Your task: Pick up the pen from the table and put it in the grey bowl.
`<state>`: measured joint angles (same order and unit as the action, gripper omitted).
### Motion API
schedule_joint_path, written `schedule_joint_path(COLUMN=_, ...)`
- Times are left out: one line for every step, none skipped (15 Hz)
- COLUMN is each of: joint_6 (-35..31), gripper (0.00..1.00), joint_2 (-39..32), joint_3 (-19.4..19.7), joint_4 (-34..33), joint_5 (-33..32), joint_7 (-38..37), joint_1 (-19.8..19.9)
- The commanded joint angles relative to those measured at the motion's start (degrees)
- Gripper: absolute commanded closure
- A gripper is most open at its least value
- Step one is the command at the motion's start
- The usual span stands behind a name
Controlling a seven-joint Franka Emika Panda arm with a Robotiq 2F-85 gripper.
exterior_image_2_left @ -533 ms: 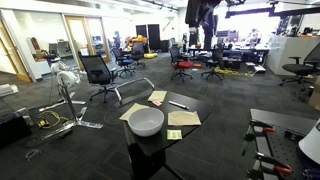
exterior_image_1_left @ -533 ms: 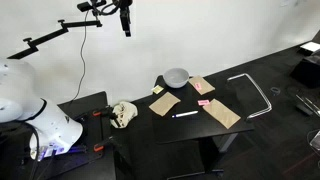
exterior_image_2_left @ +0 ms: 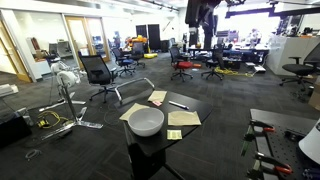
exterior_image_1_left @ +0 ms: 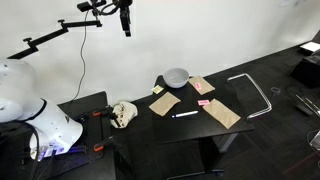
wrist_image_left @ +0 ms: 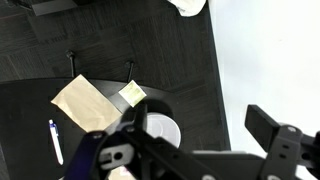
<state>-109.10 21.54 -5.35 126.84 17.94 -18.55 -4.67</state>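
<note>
The pen [exterior_image_1_left: 184,114] lies on the black table [exterior_image_1_left: 190,130] between brown paper pieces; it also shows in an exterior view [exterior_image_2_left: 178,104] and at the left of the wrist view [wrist_image_left: 54,140]. The grey bowl [exterior_image_1_left: 176,76] stands at one end of the table, seen in both exterior views [exterior_image_2_left: 146,121] and partly hidden behind a finger in the wrist view [wrist_image_left: 162,130]. My gripper [exterior_image_1_left: 125,18] hangs high above the table, far from both, also at the top of an exterior view [exterior_image_2_left: 203,15]. In the wrist view its fingers [wrist_image_left: 205,130] are wide apart and empty.
Brown paper pieces [exterior_image_1_left: 164,103] [exterior_image_1_left: 222,112] [exterior_image_1_left: 202,85] and a pink note [exterior_image_1_left: 204,103] lie on the table. A crumpled white object [exterior_image_1_left: 123,113] sits on the floor beside the table. A metal frame [exterior_image_1_left: 255,95] stands out from the table's edge. Office chairs [exterior_image_2_left: 98,72] stand beyond.
</note>
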Motion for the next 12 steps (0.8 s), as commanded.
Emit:
schedule_joint_path(joint_6=-1.63, gripper=0.00, joint_2=-0.66, joint_3=-0.12, joint_4=-0.48, joint_5=-0.68, joint_7=0.97, joint_1=0.93)
schedule_joint_path(joint_6=-2.86, gripper=0.00, joint_2=-1.10, joint_3=0.14, joint_4=-0.71, joint_5=-1.57, joint_7=1.28, joint_1=1.53)
schedule_joint_path(joint_6=-3.60, gripper=0.00, joint_2=-1.77, joint_3=0.43, joint_4=-1.17, joint_5=-2.86, joint_7=1.51, joint_1=2.15)
schedule_joint_path(joint_6=-4.84, gripper=0.00, joint_2=-2.49, joint_3=0.94, joint_4=-1.52, joint_5=-4.13, joint_7=2.00, joint_1=2.79)
schedule_joint_path(joint_6=-6.23, gripper=0.00, joint_2=-3.01, joint_3=1.33, joint_4=-1.74, joint_5=-5.29, joint_7=1.89, joint_1=3.43)
schedule_joint_path(joint_6=-7.30, gripper=0.00, joint_2=-3.96, joint_3=1.95, joint_4=-2.15, joint_5=-6.75, joint_7=2.22, joint_1=4.21)
schedule_joint_path(joint_6=-8.36, gripper=0.00, joint_2=-4.72, joint_3=2.52, joint_4=-2.43, joint_5=-7.61, joint_7=2.44, joint_1=4.79)
schedule_joint_path(joint_6=-9.27, gripper=0.00, joint_2=-5.58, joint_3=3.10, joint_4=-2.71, joint_5=-8.65, joint_7=2.85, joint_1=5.39)
schedule_joint_path(joint_6=-9.71, gripper=0.00, joint_2=-6.67, joint_3=3.93, joint_4=-3.19, joint_5=-9.39, joint_7=3.74, joint_1=6.00)
schedule_joint_path(joint_6=-10.05, gripper=0.00, joint_2=-7.60, joint_3=4.50, joint_4=-3.52, joint_5=-10.52, joint_7=4.38, joint_1=6.52)
schedule_joint_path(joint_6=-9.70, gripper=0.00, joint_2=-8.71, joint_3=5.29, joint_4=-4.11, joint_5=-11.52, joint_7=5.76, joint_1=6.97)
schedule_joint_path(joint_6=-9.53, gripper=0.00, joint_2=-9.87, joint_3=5.99, joint_4=-4.45, joint_5=-12.60, joint_7=7.65, joint_1=7.31)
